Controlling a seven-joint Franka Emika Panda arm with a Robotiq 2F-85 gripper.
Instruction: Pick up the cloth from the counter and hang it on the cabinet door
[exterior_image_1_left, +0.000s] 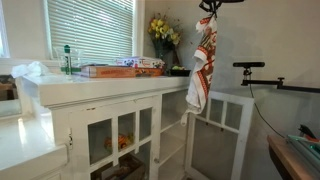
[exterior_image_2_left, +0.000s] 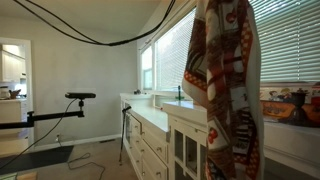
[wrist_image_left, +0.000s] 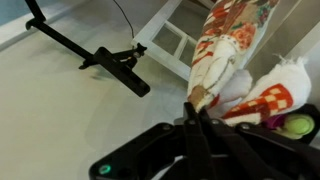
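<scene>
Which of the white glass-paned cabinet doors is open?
The white glass-paned door swung outward, by the lower end of the hanging red-and-white patterned cloth; the other door sits flush and shut under the counter.

Exterior view at mid-distance facing counter (exterior_image_1_left: 100, 88), cloth (exterior_image_1_left: 203, 60) at 1 o'clock, exterior view close against cloth (exterior_image_2_left: 225, 90) at 3 o'clock, wrist view looking down, cloth (wrist_image_left: 225, 50) shared by all

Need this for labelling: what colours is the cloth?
The cloth is red-and-white patterned, clearest in the wrist view.
</scene>
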